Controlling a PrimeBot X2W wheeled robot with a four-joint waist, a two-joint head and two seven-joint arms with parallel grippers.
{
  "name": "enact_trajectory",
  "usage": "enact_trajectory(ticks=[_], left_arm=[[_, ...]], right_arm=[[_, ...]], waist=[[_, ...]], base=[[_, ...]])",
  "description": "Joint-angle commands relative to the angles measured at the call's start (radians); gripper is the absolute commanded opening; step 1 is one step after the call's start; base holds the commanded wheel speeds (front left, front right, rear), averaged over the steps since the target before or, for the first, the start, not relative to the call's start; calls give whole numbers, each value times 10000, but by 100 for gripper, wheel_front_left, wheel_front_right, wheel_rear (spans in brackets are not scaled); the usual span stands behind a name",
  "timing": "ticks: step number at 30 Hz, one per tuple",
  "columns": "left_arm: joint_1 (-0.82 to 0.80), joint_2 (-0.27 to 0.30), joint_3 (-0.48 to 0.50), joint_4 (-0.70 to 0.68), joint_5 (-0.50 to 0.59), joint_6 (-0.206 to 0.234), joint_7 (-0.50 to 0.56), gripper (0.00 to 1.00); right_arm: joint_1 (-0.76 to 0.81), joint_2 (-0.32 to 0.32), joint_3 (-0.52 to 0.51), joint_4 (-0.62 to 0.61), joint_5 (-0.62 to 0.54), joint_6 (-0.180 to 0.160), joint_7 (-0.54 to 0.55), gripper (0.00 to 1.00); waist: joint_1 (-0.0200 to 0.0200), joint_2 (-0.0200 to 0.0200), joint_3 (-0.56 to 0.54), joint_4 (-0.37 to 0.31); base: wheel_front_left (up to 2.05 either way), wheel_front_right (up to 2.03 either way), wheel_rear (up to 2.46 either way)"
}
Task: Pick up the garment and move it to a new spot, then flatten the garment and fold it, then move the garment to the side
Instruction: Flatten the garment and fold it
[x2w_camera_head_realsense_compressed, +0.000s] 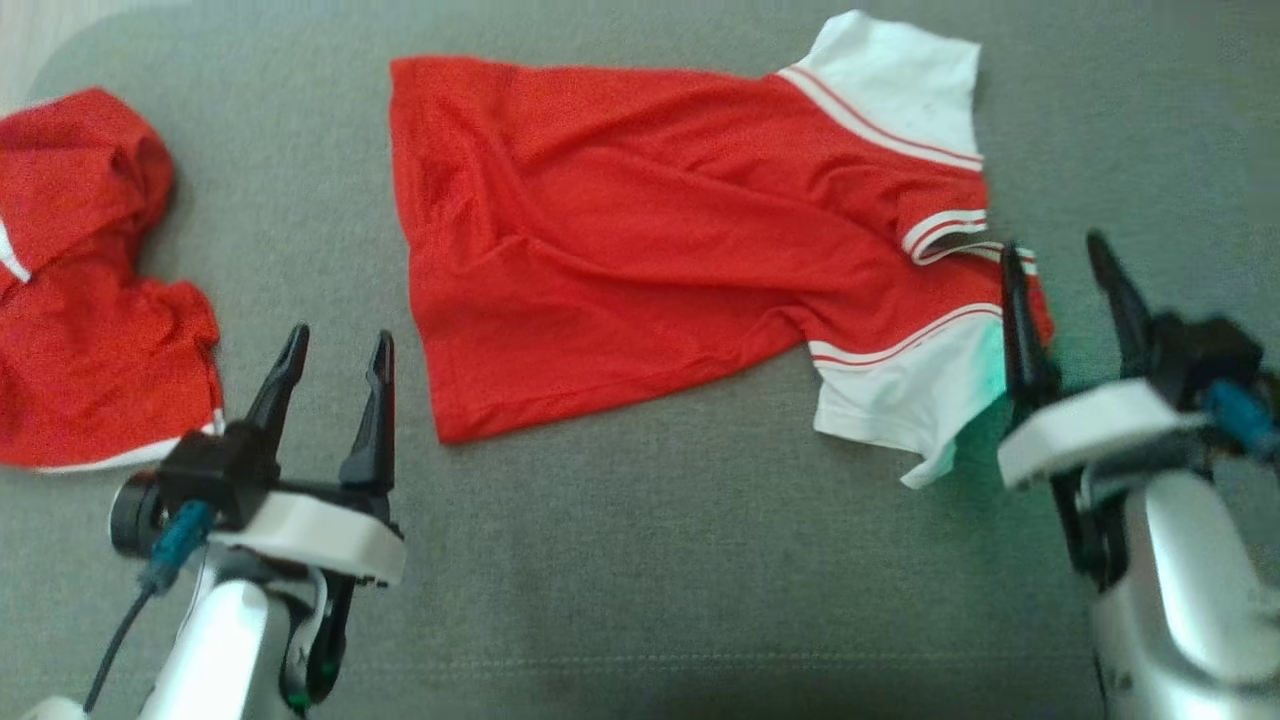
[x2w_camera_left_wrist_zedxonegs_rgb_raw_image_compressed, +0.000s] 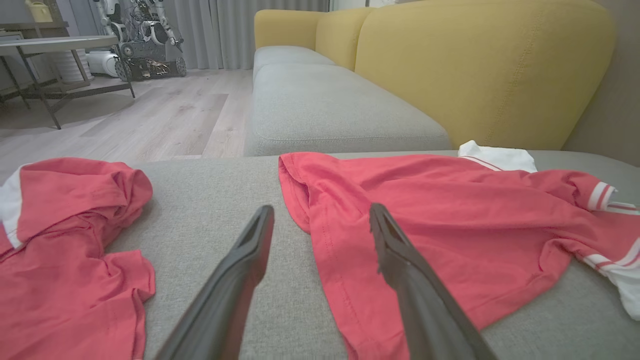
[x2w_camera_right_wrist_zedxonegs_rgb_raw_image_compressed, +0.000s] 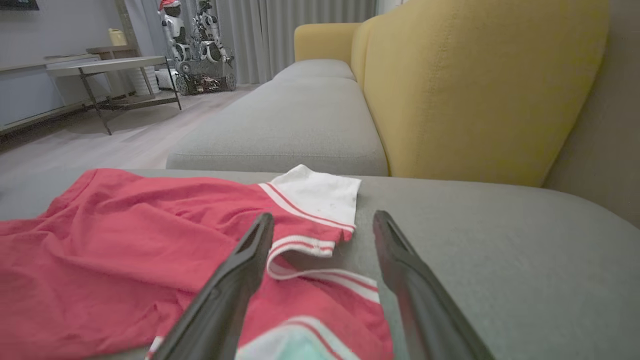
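Observation:
The garment (x2w_camera_head_realsense_compressed: 640, 240), a red T-shirt with white sleeves and a striped collar, lies spread but wrinkled on the grey cushion (x2w_camera_head_realsense_compressed: 640, 560), hem to the left, collar to the right. In the wrist views the garment (x2w_camera_left_wrist_zedxonegs_rgb_raw_image_compressed: 450, 225) (x2w_camera_right_wrist_zedxonegs_rgb_raw_image_compressed: 115, 250) lies just ahead of the fingers. My left gripper (x2w_camera_head_realsense_compressed: 335, 345) (x2w_camera_left_wrist_zedxonegs_rgb_raw_image_compressed: 320, 215) stands open near the hem's near corner, nothing between its fingers. At the collar end, by the near white sleeve, my right gripper (x2w_camera_head_realsense_compressed: 1060, 250) (x2w_camera_right_wrist_zedxonegs_rgb_raw_image_compressed: 322, 220) is open and holds nothing.
A second red garment (x2w_camera_head_realsense_compressed: 90, 290) (x2w_camera_left_wrist_zedxonegs_rgb_raw_image_compressed: 65, 240) lies crumpled at the cushion's left edge. Yellow sofa backrests (x2w_camera_left_wrist_zedxonegs_rgb_raw_image_compressed: 475, 65) rise behind the cushion. Further seat cushions (x2w_camera_right_wrist_zedxonegs_rgb_raw_image_compressed: 290, 125), a wood floor, a metal-legged table (x2w_camera_left_wrist_zedxonegs_rgb_raw_image_compressed: 50, 50) and another robot (x2w_camera_left_wrist_zedxonegs_rgb_raw_image_compressed: 145, 40) are beyond.

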Motion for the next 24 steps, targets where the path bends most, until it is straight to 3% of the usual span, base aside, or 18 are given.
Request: enact_trajectory(ticks=[1,8,24], left_arm=[[-69,287,389,-392,21,97,-18,100],[524,400,369,-682,-28,264,223,100],[840,578,304,-1046,-81,445,509,100]], right_arm=[[404,138,193,-831,44,-7,245,100],[2218,351,365,-2577,36,-7,1161,100],[3160,440,347,-4000,47,-7,1774,100]], waist=[[0,0,-338,-151],[0,0,-853,-212],[0,0,-1097,-211]], base=[[0,0,0],[0,0,0],[0,0,0]])
